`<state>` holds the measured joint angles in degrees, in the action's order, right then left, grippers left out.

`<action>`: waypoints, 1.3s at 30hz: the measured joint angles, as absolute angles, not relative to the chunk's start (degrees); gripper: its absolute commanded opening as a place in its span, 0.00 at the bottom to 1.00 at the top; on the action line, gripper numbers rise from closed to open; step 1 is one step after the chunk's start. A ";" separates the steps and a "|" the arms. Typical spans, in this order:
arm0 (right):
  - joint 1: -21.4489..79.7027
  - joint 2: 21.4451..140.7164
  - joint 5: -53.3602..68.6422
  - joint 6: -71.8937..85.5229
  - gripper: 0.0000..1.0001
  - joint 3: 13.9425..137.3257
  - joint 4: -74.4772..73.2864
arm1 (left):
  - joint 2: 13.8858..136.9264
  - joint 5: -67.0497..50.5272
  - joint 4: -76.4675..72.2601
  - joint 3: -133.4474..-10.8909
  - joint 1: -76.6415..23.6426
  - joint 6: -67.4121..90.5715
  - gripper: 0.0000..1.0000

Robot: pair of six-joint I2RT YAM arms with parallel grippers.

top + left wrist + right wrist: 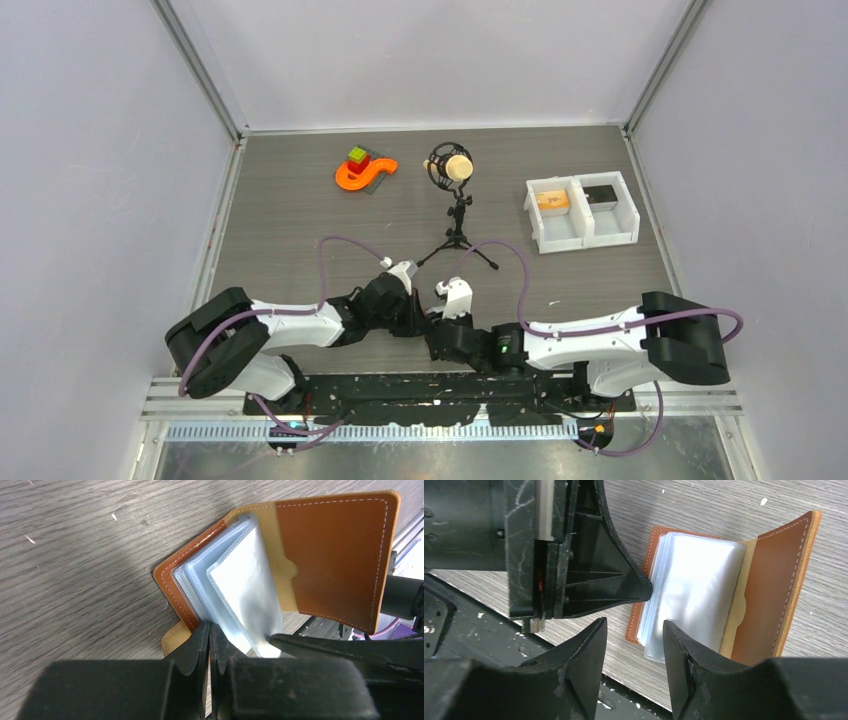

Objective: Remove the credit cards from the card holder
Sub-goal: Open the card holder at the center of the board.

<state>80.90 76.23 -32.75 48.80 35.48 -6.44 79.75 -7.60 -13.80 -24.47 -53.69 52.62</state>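
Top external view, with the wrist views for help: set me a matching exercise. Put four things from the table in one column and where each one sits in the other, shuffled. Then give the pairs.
Things
1. orange curved plastic toy
2. black tripod stand with a round cream-tipped head
3. white two-compartment bin
4. brown leather card holder

Places
A. far right side
B. far side, left of centre
C. near edge, lying open
D. centre

Pairs: 1-B, 2-D, 3-A, 4-C

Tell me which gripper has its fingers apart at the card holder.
The right gripper: its fingers stand apart at the clear sleeves of the card holder. The left gripper has its fingers pressed together at the sleeves' edge.
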 measured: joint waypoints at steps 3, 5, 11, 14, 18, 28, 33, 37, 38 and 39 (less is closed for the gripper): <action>80.90 78.06 -33.06 48.51 0.54 35.92 -6.46 | 79.68 -7.57 -14.00 -24.29 -53.69 52.73 0.04; 80.93 79.02 -33.36 48.36 0.54 36.23 -6.50 | 79.64 -7.57 -14.06 -24.23 -53.69 52.77 0.04; 82.21 79.85 -36.23 47.27 0.68 37.89 -8.97 | 79.57 -7.55 -14.22 -24.05 -53.69 53.32 0.04; 83.37 82.15 -38.70 46.63 0.72 40.38 -11.33 | 79.46 -7.55 -14.17 -23.99 -53.69 53.41 0.04; 84.27 84.77 -41.32 46.37 0.70 41.28 -13.47 | 79.42 -7.55 -14.20 -23.97 -53.71 53.43 0.04; 84.31 86.78 -44.07 46.46 0.68 41.28 -15.99 | 79.35 -7.53 -14.17 -23.86 -53.74 53.52 0.04; 84.31 87.48 -44.34 46.46 0.69 41.28 -15.97 | 79.18 -7.53 -14.13 -23.75 -53.74 53.56 0.04; 84.31 88.55 -44.53 46.52 0.69 41.28 -15.94 | 78.87 -7.55 -13.93 -23.59 -53.74 53.56 0.04; 84.31 88.66 -44.56 46.59 0.69 41.28 -15.94 | 78.83 -7.55 -13.93 -23.53 -53.76 53.56 0.04; 84.31 88.71 -44.60 46.61 0.69 41.28 -15.94 | 78.78 -7.53 -13.91 -23.53 -53.78 53.56 0.04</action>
<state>84.31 88.71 -44.60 46.61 41.28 -15.94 78.78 -7.53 -13.91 -23.53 -53.78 53.56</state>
